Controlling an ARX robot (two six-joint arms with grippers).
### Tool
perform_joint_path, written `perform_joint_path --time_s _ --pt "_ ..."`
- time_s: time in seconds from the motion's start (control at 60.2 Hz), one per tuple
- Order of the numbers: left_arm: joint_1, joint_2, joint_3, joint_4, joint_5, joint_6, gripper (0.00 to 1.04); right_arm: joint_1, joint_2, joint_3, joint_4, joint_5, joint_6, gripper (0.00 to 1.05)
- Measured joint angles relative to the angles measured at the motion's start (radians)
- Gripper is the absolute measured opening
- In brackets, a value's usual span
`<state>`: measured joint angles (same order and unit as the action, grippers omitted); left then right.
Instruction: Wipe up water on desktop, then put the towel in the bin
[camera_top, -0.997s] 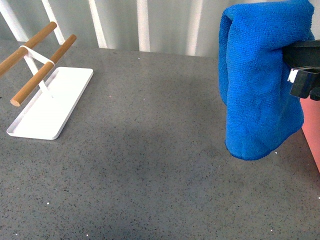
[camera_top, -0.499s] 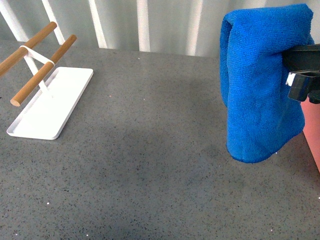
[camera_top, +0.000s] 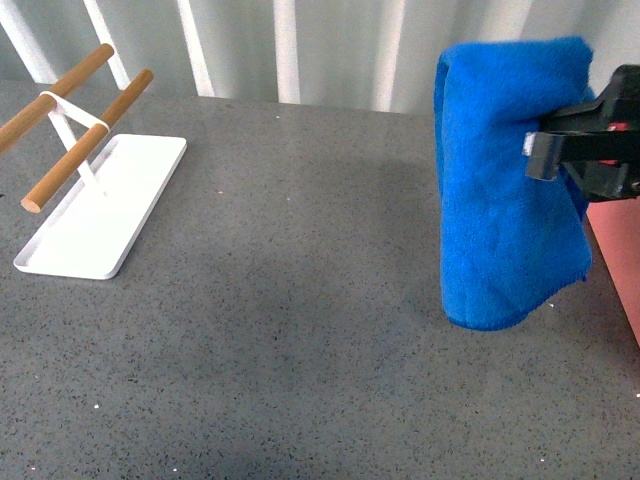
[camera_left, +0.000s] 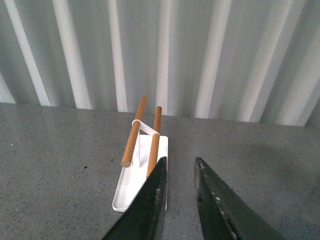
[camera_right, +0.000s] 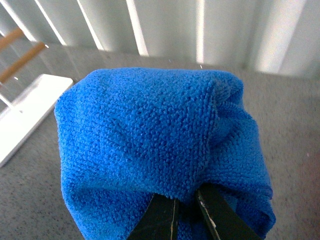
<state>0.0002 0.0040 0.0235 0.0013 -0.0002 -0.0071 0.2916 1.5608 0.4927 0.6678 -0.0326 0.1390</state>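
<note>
The bright blue towel (camera_top: 505, 190) hangs folded in the air at the right of the front view, above the dark grey speckled desktop (camera_top: 290, 300). My right gripper (camera_top: 548, 150) is shut on the towel and holds it clear of the surface. In the right wrist view the towel (camera_right: 155, 145) fills the picture and the right gripper (camera_right: 185, 210) pinches its lower fold. A strip of the salmon-pink bin (camera_top: 618, 260) shows at the right edge, just beyond the towel. My left gripper (camera_left: 179, 167) is slightly open and empty above the desktop (camera_left: 260, 180), out of the front view.
A flat white tray (camera_top: 100, 215) with two wooden rods (camera_top: 85, 135) on a white stand sits at the left of the desktop; it also shows in the left wrist view (camera_left: 142, 175). A ribbed pale wall (camera_top: 300, 45) runs along the far edge.
The right gripper has turned and shifted left, coming further into the front view. The towel moved slightly left and down with it, still hanging. The tray has not moved.
</note>
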Motion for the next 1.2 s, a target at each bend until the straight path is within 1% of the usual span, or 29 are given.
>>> perform_joint_path --time_s 0.066,0.1,0.15,0.183,0.216,0.416,0.432,0.465,0.515,0.615,0.715,0.864,0.931,0.997,1.114,1.197 --pt "0.0 0.0 0.0 0.0 0.0 0.0 0.37 0.006 0.056 0.056 -0.103 0.023 0.024 0.03" --pt "0.0 0.0 0.0 0.0 0.0 0.0 0.44 0.006 0.089 0.082 -0.148 0.026 0.036 0.03" --pt "0.0 0.0 0.0 0.0 0.0 0.0 0.52 0.011 0.147 0.12 -0.209 0.039 0.06 0.03" --pt "0.0 0.0 0.0 0.0 0.0 0.0 0.59 0.014 0.196 0.145 -0.238 0.04 0.07 0.03" --pt "0.0 0.0 0.0 0.0 0.0 0.0 0.66 0.018 0.233 0.164 -0.253 0.04 0.079 0.03" --pt "0.0 0.0 0.0 0.0 0.0 0.0 0.97 0.042 0.424 0.264 -0.303 0.032 0.122 0.03" --pt "0.0 0.0 0.0 0.0 0.0 0.0 0.99 0.043 0.433 0.266 -0.303 0.033 0.122 0.03" --pt "0.0 0.0 0.0 0.0 0.0 0.002 1.0 0.044 0.458 0.271 -0.302 0.037 0.122 0.03" --pt "0.0 0.0 0.0 0.0 0.0 0.002 0.97 0.045 0.49 0.272 -0.288 0.04 0.119 0.03" --pt "0.0 0.0 0.0 0.0 0.0 0.002 0.98 0.032 0.505 0.267 -0.253 0.04 0.103 0.03" --pt "0.0 0.0 0.0 0.0 0.0 0.002 0.98 0.0 0.505 0.253 -0.228 0.029 0.078 0.03" --pt "0.0 0.0 0.0 0.0 0.0 0.002 0.98 -0.054 0.512 0.257 -0.208 0.066 0.027 0.03" --pt "0.0 0.0 0.0 0.0 0.0 0.002 0.98 -0.069 0.529 0.277 -0.207 0.088 0.011 0.03" --pt "0.0 0.0 0.0 0.0 0.0 0.002 0.98 -0.076 0.553 0.304 -0.195 0.089 0.002 0.03" --pt "0.0 0.0 0.0 -0.001 0.0 0.002 0.98 -0.077 0.604 0.37 -0.188 0.103 -0.012 0.03" --pt "0.0 0.0 0.0 -0.001 0.0 0.002 0.98 -0.075 0.645 0.429 -0.18 0.133 -0.033 0.03"
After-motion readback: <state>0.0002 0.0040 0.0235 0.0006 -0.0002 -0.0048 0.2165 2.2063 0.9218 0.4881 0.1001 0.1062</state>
